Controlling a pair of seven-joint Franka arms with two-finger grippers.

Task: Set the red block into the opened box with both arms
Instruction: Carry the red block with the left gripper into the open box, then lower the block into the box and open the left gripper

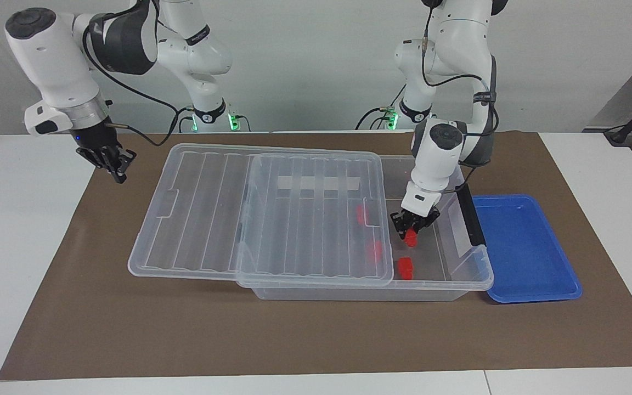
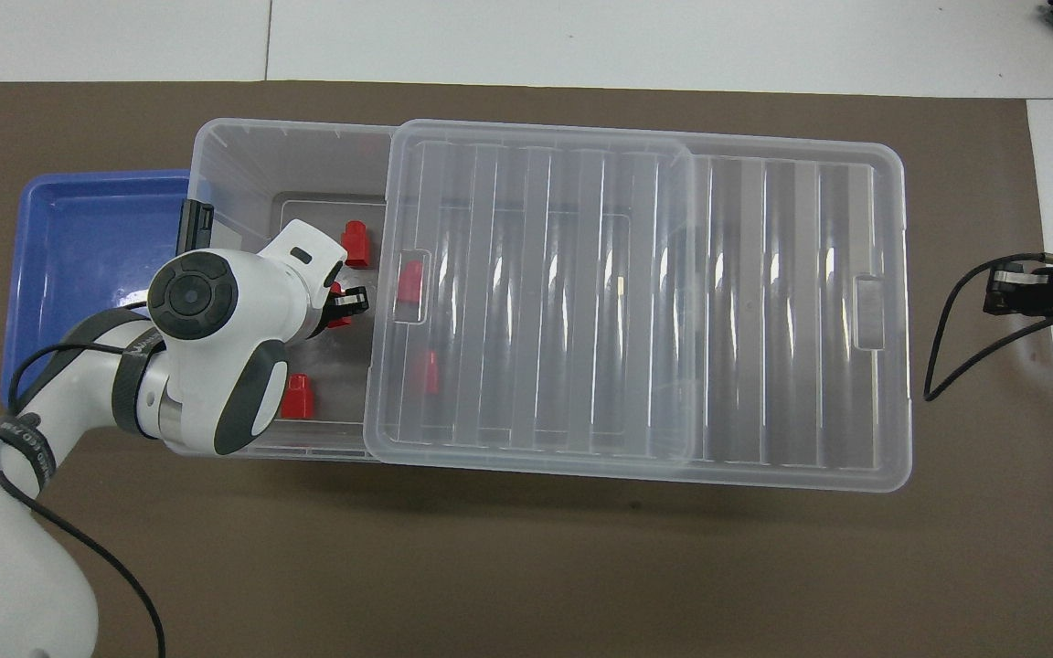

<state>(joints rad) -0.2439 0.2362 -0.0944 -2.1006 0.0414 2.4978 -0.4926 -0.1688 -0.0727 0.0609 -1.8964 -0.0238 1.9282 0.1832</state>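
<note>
Red block [image 2: 338,311] in left gripper [image 2: 344,306]

Left tool [image 1: 413,229] lowered, clamped; right tool [image 1: 114,164] lowered, closed.

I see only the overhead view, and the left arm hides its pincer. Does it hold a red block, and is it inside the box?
Observer: Yes. The left pincer is shut on the red block, down inside the box.
Operator: Does the block touch the floor?
Observer: I cannot tell; it is low over it.
Operator: Does the right pincer touch the lid?
Observer: No. The right pincer is shut, in the air over the mat, apart from the lid.
</note>
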